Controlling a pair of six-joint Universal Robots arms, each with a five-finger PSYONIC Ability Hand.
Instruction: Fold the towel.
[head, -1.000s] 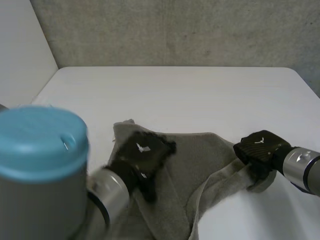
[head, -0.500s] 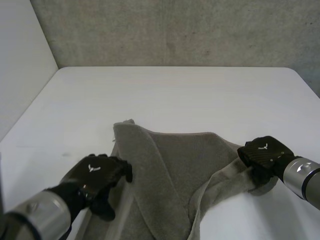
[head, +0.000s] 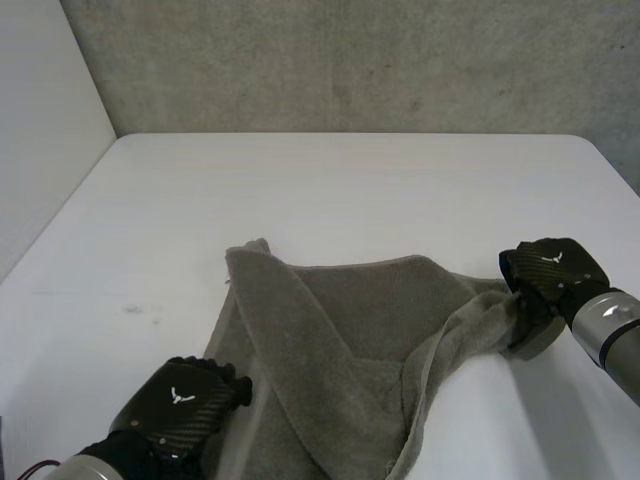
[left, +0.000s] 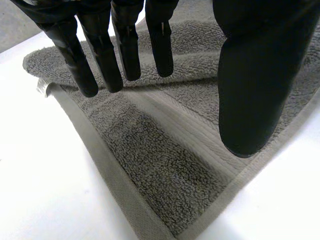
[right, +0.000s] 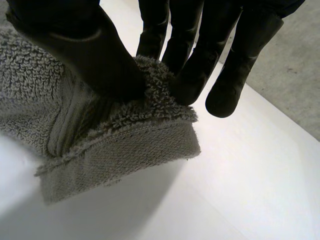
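A grey towel (head: 340, 350) lies rumpled and partly folded over itself on the white table (head: 330, 190). My right hand (head: 552, 275) is at the towel's right corner, lifted a little off the table. In the right wrist view its thumb (right: 85, 45) and fingers (right: 192, 75) pinch that towel corner (right: 125, 140). My left hand (head: 180, 405) hovers over the towel's near left edge. The left wrist view has its fingers (left: 115, 55) straight and apart from the thumb (left: 255, 85), above the towel's banded hem (left: 165, 165), holding nothing.
A grey wall (head: 340, 60) runs behind the table's far edge. A pale wall (head: 40, 110) stands at the left. Bare tabletop lies beyond the towel and to either side of it.
My left arm has drawn back from the towel's middle to its near left edge. My right hand has pulled the pinched corner to the right, stretching the towel out.
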